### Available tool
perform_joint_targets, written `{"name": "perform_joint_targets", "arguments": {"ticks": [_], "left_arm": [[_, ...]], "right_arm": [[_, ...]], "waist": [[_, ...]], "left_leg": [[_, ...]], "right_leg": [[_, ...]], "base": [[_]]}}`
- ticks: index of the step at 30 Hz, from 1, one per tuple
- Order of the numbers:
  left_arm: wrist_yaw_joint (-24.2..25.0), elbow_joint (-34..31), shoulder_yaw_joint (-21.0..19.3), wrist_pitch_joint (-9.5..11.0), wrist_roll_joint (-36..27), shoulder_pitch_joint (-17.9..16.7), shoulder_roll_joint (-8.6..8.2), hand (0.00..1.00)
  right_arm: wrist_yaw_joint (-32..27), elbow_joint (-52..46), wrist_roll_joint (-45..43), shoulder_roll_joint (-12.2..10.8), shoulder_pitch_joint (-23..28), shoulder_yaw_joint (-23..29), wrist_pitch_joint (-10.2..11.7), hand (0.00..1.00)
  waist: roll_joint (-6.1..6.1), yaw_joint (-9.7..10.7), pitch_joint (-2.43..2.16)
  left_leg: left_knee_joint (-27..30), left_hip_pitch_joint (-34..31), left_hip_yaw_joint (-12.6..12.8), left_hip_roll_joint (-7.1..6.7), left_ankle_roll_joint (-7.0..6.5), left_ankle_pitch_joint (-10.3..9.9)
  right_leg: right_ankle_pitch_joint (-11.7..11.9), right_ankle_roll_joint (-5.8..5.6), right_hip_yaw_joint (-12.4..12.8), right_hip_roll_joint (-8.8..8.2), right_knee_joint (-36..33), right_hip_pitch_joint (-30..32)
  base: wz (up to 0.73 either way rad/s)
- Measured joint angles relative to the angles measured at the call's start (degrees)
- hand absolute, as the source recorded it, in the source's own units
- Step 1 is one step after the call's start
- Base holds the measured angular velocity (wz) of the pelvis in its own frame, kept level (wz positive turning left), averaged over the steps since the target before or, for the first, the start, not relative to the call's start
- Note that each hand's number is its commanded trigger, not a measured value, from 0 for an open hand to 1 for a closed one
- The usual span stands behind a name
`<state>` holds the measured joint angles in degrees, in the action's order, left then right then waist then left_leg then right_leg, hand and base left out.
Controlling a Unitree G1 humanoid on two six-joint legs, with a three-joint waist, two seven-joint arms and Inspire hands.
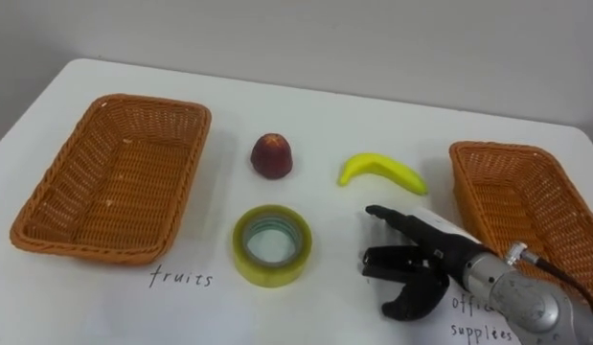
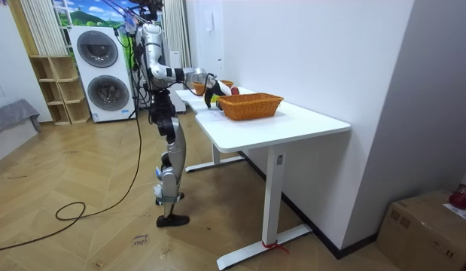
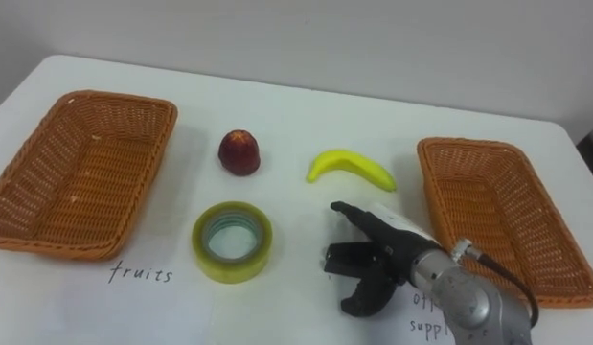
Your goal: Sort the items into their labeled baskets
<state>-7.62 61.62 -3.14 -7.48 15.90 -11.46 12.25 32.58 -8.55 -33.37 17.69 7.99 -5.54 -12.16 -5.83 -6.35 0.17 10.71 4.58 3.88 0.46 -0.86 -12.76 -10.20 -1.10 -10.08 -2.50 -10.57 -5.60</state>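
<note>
A red apple and a yellow banana lie mid-table, the banana to the right of the apple. A roll of yellowish tape lies flat in front of the apple. My right hand hovers low over the table right of the tape and in front of the banana, fingers loosely spread and open, holding nothing. The left basket stands above the handwritten word "fruits"; the right basket stands by a label about office supplies. Both baskets are empty. In the room view my right hand reaches over the table.
The white table ends at a wall behind and at its near edge in front. In the room view, I stand at the table's long side, with washing machines and shelves behind me.
</note>
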Motion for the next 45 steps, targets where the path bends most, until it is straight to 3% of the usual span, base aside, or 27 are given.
{"name": "perform_joint_targets", "arguments": {"ticks": [15,23,39,45], "left_arm": [[-0.05,-0.96,-0.06,-1.30,0.01,0.21,-0.06,0.00],[0.90,-1.02,-1.26,-1.76,0.03,0.17,-0.13,0.00],[1.01,-1.03,-1.14,-3.70,2.32,-0.46,-0.30,0.00],[0.66,-0.87,-1.18,-3.73,2.36,-0.31,-0.17,0.00]], "right_arm": [[0.28,-1.18,-6.87,-1.75,-0.37,-0.05,-2.45,0.00],[1.31,-1.61,-7.60,-1.77,-0.40,-0.04,-3.14,0.00],[6.44,-2.65,-10.98,-1.97,-2.02,-1.10,-6.74,0.00],[6.89,-1.13,-11.13,-1.97,-2.48,-1.76,-6.72,0.00]], "waist": [[-0.76,-0.19,0.02],[-0.77,-0.26,0.02],[-0.92,-0.36,-0.04],[-2.17,-0.41,-0.02]], "left_leg": [[0.11,0.02,0.05,-0.01,0.00,0.00],[0.10,-0.08,0.04,-0.01,0.00,0.00],[-0.28,0.00,0.05,0.04,0.00,0.01],[-0.24,0.01,0.02,0.05,0.00,0.01]], "right_leg": [[0.02,0.02,0.13,0.01,-0.04,0.23],[0.02,0.02,0.13,0.01,-0.04,0.30],[0.02,0.02,0.44,0.09,-0.07,0.34],[0.04,0.06,0.46,0.10,-0.08,0.27]], "base": [[0.00],[0.00],[0.00],[0.00]]}}
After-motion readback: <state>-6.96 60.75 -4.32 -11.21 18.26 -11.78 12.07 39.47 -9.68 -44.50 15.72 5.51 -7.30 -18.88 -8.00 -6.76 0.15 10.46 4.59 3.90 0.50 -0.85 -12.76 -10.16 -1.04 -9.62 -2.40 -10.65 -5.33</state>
